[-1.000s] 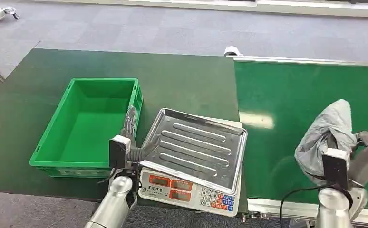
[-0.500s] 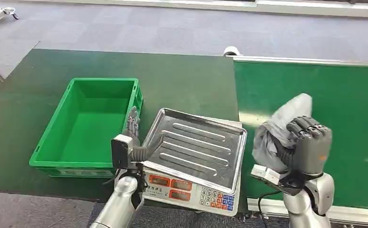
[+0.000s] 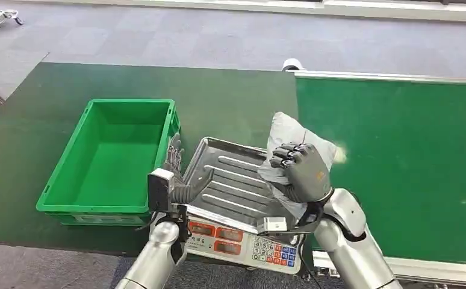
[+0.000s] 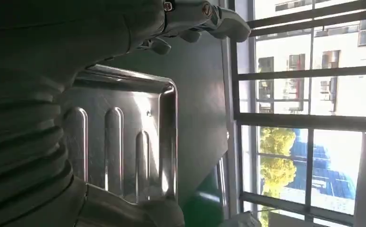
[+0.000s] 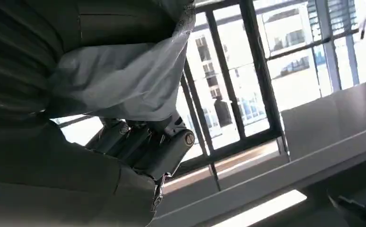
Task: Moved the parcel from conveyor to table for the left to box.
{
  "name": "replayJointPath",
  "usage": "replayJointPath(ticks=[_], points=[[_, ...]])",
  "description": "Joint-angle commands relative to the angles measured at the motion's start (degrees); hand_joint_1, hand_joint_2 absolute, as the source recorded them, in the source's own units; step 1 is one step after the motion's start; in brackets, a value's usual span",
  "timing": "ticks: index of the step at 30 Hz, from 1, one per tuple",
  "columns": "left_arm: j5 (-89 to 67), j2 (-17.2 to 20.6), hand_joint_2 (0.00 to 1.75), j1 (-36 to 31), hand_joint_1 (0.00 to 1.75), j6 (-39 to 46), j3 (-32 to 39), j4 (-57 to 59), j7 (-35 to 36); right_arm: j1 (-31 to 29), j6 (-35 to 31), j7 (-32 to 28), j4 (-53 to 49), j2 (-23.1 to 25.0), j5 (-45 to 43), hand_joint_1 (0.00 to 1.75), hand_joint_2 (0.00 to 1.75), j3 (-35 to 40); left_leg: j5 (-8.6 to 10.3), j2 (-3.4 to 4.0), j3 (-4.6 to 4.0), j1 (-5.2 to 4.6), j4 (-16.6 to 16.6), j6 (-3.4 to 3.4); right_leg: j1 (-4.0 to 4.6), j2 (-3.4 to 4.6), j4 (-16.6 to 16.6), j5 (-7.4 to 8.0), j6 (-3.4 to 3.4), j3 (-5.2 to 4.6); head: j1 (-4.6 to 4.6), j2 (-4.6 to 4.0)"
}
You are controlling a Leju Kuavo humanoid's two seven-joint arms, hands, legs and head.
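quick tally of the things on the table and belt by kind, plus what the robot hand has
green crate: 1
scale with steel tray: 1
grey parcel, held by the right robot hand above the tray: 1
on the conveyor belt: 0
total: 3

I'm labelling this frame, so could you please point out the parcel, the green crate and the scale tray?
parcel (image 3: 289, 133): head view, on its grey upper part above the right hand's fingers.
green crate (image 3: 111, 162): head view, on its bare inside floor.
scale tray (image 3: 233, 183): head view, on its ribbed metal middle.
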Motion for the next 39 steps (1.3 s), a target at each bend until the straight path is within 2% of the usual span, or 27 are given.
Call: replayJointPath(ticks=[1, 6, 9, 13, 16, 17, 18, 19, 23, 27, 28, 34, 35, 39], points=[[0.3, -0.5, 1.75, -3.5, 0.0, -0.4, -2.4, 5.3, 0.3, -5.3, 3.1, -1.1, 5.9, -1.7, -6.1, 1.75, 1.75, 14.1, -0.03, 0.12, 0.12, 0.02, 0.0, 0.0, 0.03, 0.06, -0.1, 0.01, -0.04, 0.1, 0.02, 0.0], [0.8, -0.5, 1.75, -3.9, 0.0, -0.1, -3.1, 5.8, 0.3, -7.5, 7.9, -1.0, 6.8, -2.1, -12.4, 1.75, 1.75, 19.3, -0.03, 0.13, 0.1, 0.0, 0.0, -0.02, 0.02, 0.08, 0.0, 0.01, -0.05, 0.05, 0.0, 0.0], [0.8, -0.4, 1.75, -4.1, 0.0, -0.4, -3.7, 6.3, 0.3, -9.1, 16.1, -1.1, 7.2, -2.1, -19.1, 1.75, 1.75, 22.6, 0.0, 0.1, 0.19, 0.03, -0.1, -0.02, 0.06, 0.0, -0.1, 0.02, -0.08, 0.15, 0.0, 0.0], [1.1, -0.3, 1.75, -3.5, 0.0, -0.1, -3.6, 5.7, 0.3, -9.3, 23.0, -0.5, 7.3, -1.5, -27.1, 1.75, 1.75, 22.2, -0.02, 0.16, 0.19, 0.04, -0.1, -0.01, 0.07, 0.09, -0.1, 0.03, -0.05, 0.16, 0.0, 0.0], [1.1, -0.1, 1.75, -3.4, 0.0, 0.1, -3.7, 5.3, 0.3, -8.7, 23.1, 0.2, 6.2, -1.9, -29.4, 1.75, 1.75, 21.1, -0.02, 0.05, 0.09, 0.01, 0.0, -0.01, 0.02, 0.01, 0.0, -0.02, -0.04, 0.07, 0.0, 0.0], [1.0, 0.0, 1.75, -3.4, 0.0, 0.3, -3.8, 5.1, 0.3, -8.6, 21.2, 1.5, 5.8, -2.0, -28.4, 0.75, 1.75, 20.6, -0.01, -0.02, 0.06, 0.02, 0.0, 0.0, 0.03, -0.03, -0.1, -0.01, -0.03, 0.07, 0.02, 0.0], [0.9, 0.1, 1.75, -3.3, 0.0, 0.6, -3.7, 4.9, 0.3, -8.2, 16.9, 2.1, 5.5, -1.8, -26.2, 0.17, 1.75, 19.9, -0.02, 0.01, 0.15, 0.03, -0.1, -0.01, 0.05, -0.03, -0.1, -0.01, -0.05, 0.17, 0.0, 0.0], [1.0, 0.1, 1.75, -3.4, 0.0, 0.5, -3.6, 5.0, 0.3, -7.9, 15.2, 2.8, 5.6, -1.6, -25.6, 0.0, 1.75, 19.2, -0.02, 0.01, 0.04, 0.03, 0.0, 0.0, 0.04, 0.0, 0.0, -0.01, -0.03, 0.05, 0.02, 0.0], [1.1, 0.1, 1.75, -3.2, 0.0, 0.1, -3.6, 5.3, 0.3, -6.5, 9.9, 4.1, 6.6, -1.9, -23.3, 0.0, 1.75, 17.9, -0.01, -0.05, 0.09, 0.03, 0.0, -0.01, 0.04, -0.06, -0.1, -0.02, -0.05, 0.12, 0.02, 0.0], [0.9, 0.1, 1.75, -3.2, 0.0, 0.2, -3.9, 5.5, 0.3, -5.6, 7.7, 4.0, 6.8, -2.4, -23.6, 0.0, 1.75, 16.4, 0.01, -0.09, 0.13, 0.03, -0.1, -0.01, 0.04, -0.12, -0.1, -0.01, -0.05, 0.16, 0.0, 0.0], [0.9, 0.1, 1.75, -3.3, 0.0, 0.7, -3.7, 5.6, 0.3, -5.4, 4.4, 6.0, 7.5, -2.1, -21.6, 0.0, 1.75, 15.6, 0.01, -0.09, 0.06, 0.04, 0.0, -0.01, 0.05, -0.1, -0.1, -0.01, -0.03, 0.09, 0.0, 0.0], [0.8, 0.1, 1.75, -3.6, 0.0, 0.5, -3.9, 6.0, 0.3, -5.7, 4.6, 8.2, 8.2, -2.4, -23.6, 0.0, 1.75, 13.2, 0.02, -0.05, 0.13, 0.04, -0.1, 0.0, 0.06, -0.08, -0.1, 0.01, -0.04, 0.16, 0.02, 0.0], [0.8, 0.0, 1.75, -3.8, 0.0, 0.5, -4.0, 6.2, 0.3, -5.5, 1.1, 8.5, 7.7, -2.9, -21.9, 0.0, 1.75, 11.9, 0.01, -0.06, 0.06, 0.03, 0.0, 0.0, 0.04, -0.08, -0.1, 0.0, -0.03, 0.09, 0.0, 0.0], [0.7, -0.2, 1.75, -4.2, 0.0, 0.3, -4.2, 6.8, 0.3, -4.8, -2.0, 7.8, 5.8, -3.9, -22.2, 0.0, 1.75, 9.6, 0.02, -0.16, 0.02, 0.02, 0.0, 0.01, 0.03, -0.17, -0.1, -0.02, -0.02, 0.08, 0.0, 0.0]])
